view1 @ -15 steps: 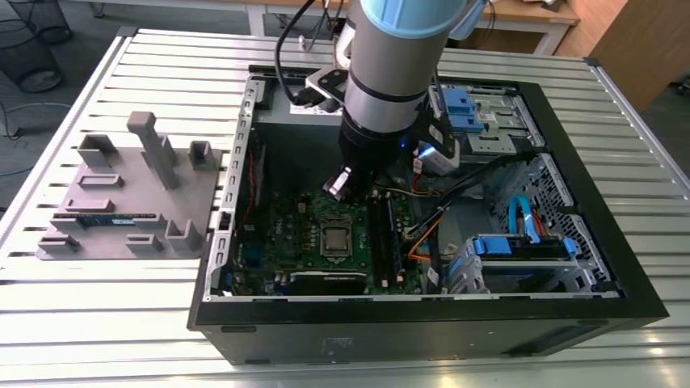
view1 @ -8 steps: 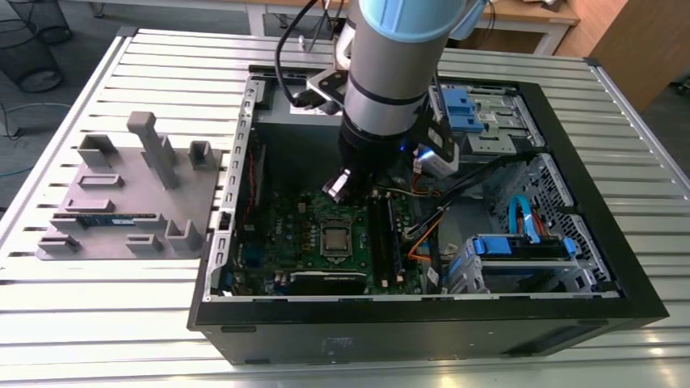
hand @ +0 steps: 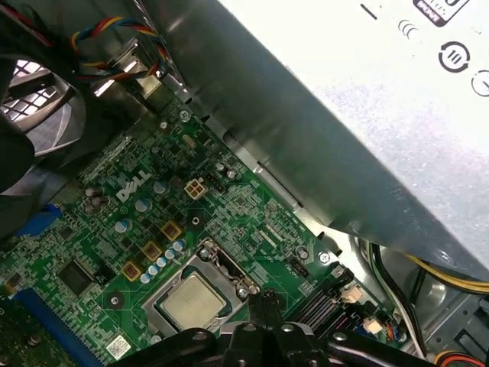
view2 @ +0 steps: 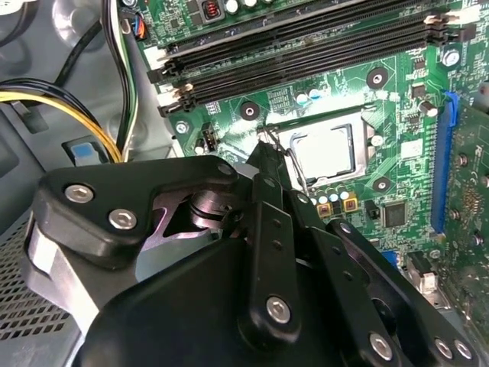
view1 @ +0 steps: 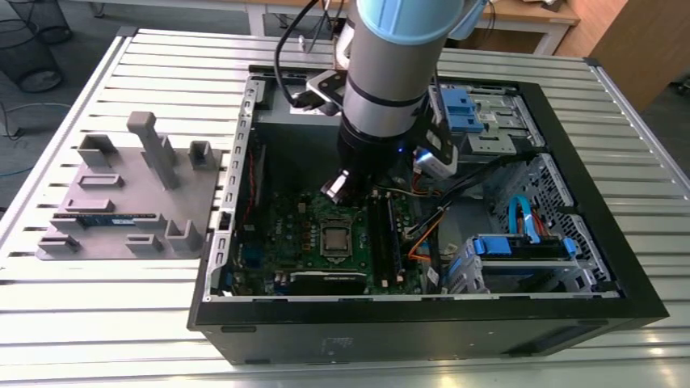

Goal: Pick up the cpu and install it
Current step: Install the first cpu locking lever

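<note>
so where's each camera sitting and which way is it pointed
exterior view: off the arm, above one side of the open pc case, looking down at the motherboard; the arm's grey and blue tube reaches into the case.
first wrist view: on the arm inside the case, looking down its black pincer at the cpu in its socket.
second wrist view: on the arm, looking over the pincer and its black linkage at the cpu.
shared: all three show the cpu seated on the motherboard.

The arm [view1: 386, 73] is a thick grey cylinder with a pale blue cap and black band. Its gripper [view2: 263, 138] has matte black linkages joined by silver screws. A black cable [view1: 289, 40] trails alongside.
</note>
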Available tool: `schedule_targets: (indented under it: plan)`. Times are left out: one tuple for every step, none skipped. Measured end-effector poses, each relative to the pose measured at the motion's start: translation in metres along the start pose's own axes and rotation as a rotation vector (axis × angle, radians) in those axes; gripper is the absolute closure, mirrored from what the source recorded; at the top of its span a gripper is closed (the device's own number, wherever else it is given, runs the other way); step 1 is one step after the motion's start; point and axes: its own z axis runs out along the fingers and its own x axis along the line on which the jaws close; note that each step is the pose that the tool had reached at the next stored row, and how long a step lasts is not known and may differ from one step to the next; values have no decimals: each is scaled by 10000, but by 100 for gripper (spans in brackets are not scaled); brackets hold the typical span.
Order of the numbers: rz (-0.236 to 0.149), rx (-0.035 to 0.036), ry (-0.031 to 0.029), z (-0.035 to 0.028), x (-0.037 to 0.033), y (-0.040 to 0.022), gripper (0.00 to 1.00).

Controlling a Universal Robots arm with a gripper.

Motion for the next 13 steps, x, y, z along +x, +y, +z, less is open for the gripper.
schedule_targets:
  plan:
    - [21, 4, 2, 3, 1, 0, 89]
    - [46, 9, 6, 6, 3, 1, 89]
    - [73, 16, 11, 9, 5, 2, 89]
    - [103, 24, 18, 13, 7, 3, 89]
    - [135, 35, 26, 17, 9, 3, 89]
    - [165, 45, 35, 20, 11, 2, 89]
    - [196, 53, 41, 24, 13, 2, 89]
    - [229, 65, 50, 29, 14, 2, 89]
    - [263, 82, 64, 33, 15, 1, 89]
    - [300, 102, 82, 36, 16, 0, 89]
    - [332, 122, 100, 39, 17, 0, 89]
    - [371, 148, 123, 44, 18, -1, 89]
    - [408, 179, 150, 48, 19, -2, 89]
